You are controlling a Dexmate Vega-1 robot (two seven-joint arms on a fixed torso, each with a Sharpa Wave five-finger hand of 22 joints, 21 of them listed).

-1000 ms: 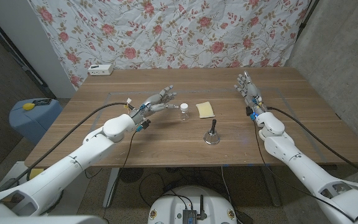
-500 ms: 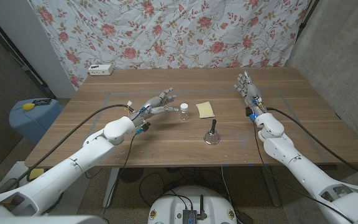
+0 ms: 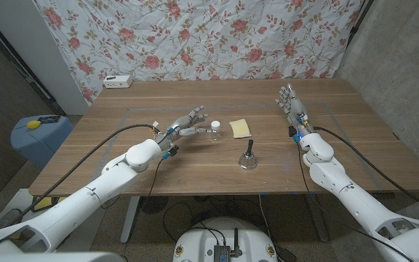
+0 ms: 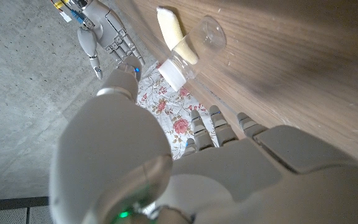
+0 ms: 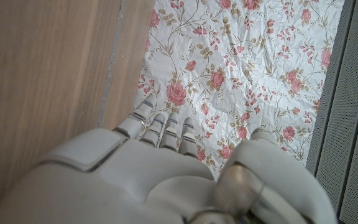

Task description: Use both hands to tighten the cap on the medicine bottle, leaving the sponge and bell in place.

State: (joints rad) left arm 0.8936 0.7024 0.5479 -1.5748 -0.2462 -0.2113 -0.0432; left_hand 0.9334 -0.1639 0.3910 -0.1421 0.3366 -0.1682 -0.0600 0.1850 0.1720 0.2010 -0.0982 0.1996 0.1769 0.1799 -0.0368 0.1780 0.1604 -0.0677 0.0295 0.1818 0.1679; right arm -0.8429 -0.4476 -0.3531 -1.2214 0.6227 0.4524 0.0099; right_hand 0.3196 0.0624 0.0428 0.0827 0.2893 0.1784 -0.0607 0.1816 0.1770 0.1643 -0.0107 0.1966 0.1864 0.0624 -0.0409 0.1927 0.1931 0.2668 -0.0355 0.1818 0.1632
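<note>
Overhead, the medicine bottle (image 3: 214, 130) stands upright near the middle of the wooden table (image 3: 195, 164), white cap on top. The left hand (image 3: 188, 122) sits just beside the bottle, on the robot's left of it, fingers spread toward it and holding nothing. The sponge (image 3: 240, 127) lies just to the bottle's right; the bell (image 3: 248, 155) stands nearer the robot than the sponge. The right hand (image 3: 291, 104) is well apart from the bottle — fingers extended, empty.

From the left wrist, the bottle (image 4: 185, 46) appears beyond the left hand's fingertips (image 4: 213, 121), apart from them, with the sponge (image 4: 176, 34) behind it.

From the right wrist, the right hand (image 5: 157, 158) shows straightened fingers over bare table — nothing held.
</note>
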